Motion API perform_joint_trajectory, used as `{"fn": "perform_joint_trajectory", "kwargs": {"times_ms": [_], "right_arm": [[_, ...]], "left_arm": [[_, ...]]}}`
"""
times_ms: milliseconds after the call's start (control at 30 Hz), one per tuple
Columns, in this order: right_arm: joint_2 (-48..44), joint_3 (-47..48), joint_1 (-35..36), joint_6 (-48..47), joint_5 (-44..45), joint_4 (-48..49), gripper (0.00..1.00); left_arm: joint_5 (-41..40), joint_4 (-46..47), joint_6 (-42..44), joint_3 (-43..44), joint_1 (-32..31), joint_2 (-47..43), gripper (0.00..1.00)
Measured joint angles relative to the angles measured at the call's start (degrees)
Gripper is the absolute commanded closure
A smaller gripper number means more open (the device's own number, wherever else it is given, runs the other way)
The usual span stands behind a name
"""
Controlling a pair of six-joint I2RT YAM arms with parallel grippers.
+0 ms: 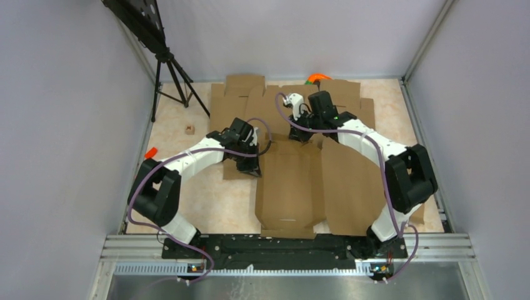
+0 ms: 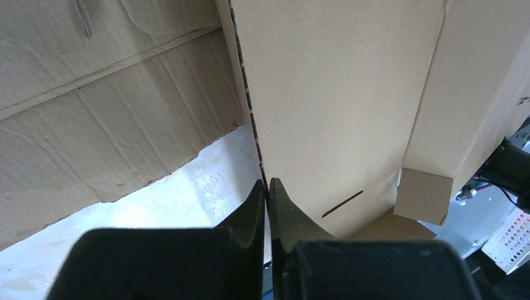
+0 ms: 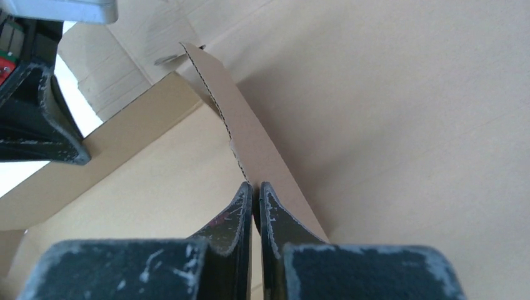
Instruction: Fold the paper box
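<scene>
Pinching the paper box point(image 1: 290, 187), which lies at table centre on loose cardboard blanks point(image 1: 351, 187). The left gripper point(image 2: 267, 185) is clamped on its side wall at 10 o'clock and the right gripper point(image 3: 255, 186) on a narrow flap at 12, likely to raise both along their creases. Only the wrist views show the closed jaws; the top view gives just the layout.

a: your paper box point(image 1: 290, 187) reads as smooth, matt brown card.
b: the blank point(image 2: 94, 125) beside it is rougher, you'll see ribbed corrugation (and a ragged edge).
a: your right gripper point(image 3: 255, 186) has matt black fingers point(image 3: 232, 220), scuffed pale; the left gripper point(image 2: 267, 184) looks cleaner.
b: the table point(image 2: 187, 194) is pale, faintly glossy.
</scene>
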Motion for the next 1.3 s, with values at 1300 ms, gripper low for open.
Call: {"fn": "perform_joint_trajectory", "kwargs": {"times_ms": [1300], "right_arm": [[-6.38, -11.26, 2.73, 9.05, -2.27, 3.34, 0.68]], "left_arm": [[0.92, 4.52, -2.25, -1.97, -0.42, 0.0, 1.0]]}}
